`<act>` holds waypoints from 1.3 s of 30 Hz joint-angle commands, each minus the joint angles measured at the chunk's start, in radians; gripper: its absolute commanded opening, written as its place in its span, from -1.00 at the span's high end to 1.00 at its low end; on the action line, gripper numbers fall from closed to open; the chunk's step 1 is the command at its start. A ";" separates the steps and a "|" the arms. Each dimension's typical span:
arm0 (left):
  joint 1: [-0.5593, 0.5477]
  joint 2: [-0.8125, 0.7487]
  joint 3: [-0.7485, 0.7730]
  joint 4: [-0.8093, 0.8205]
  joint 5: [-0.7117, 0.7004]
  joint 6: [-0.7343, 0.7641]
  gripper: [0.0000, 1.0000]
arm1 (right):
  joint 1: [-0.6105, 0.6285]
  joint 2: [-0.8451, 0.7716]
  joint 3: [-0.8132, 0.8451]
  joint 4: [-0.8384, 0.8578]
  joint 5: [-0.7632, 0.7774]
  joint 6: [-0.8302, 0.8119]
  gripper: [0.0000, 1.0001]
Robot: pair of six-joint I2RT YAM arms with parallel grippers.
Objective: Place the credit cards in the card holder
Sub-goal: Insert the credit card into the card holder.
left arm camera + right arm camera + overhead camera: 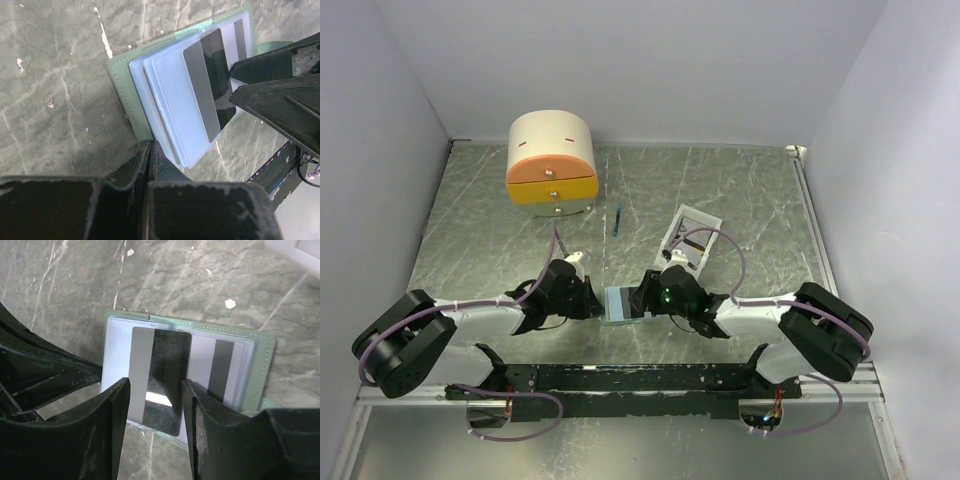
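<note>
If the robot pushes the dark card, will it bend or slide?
Probably stiff: the card lies flat and straight-edged. Likely slippery too, since it rests on shiny plastic sleeves of the holder. It looks thin, so probably very light.

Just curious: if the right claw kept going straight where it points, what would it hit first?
Most likely the dark card, which lies on the open card holder straight ahead, between the spread fingers of the right gripper. Depth is hard to judge, though.
</note>
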 commanded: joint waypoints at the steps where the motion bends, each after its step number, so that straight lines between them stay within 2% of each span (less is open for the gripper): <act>1: -0.004 0.027 0.004 -0.016 -0.015 0.016 0.81 | 0.008 0.042 0.016 0.023 -0.035 -0.008 0.09; 11: -0.004 0.041 0.016 -0.017 -0.027 0.027 0.82 | 0.029 0.071 0.021 0.130 -0.094 0.001 0.14; 15: -0.004 0.042 0.022 -0.027 -0.034 0.031 0.82 | 0.038 0.090 0.038 0.135 -0.101 -0.007 0.16; 20: -0.005 0.030 0.032 -0.057 -0.059 0.046 0.81 | 0.041 0.093 0.043 0.149 -0.115 -0.021 0.29; 23: -0.004 0.021 0.053 -0.097 -0.077 0.060 0.81 | 0.041 0.072 0.055 0.107 -0.098 -0.032 0.30; 29: -0.005 -0.003 0.073 -0.129 -0.095 0.070 0.80 | 0.042 -0.009 0.072 -0.072 0.028 0.008 -0.05; 39: -0.004 0.034 0.064 -0.086 -0.069 0.068 0.79 | 0.048 0.072 0.083 -0.082 0.045 0.065 -0.06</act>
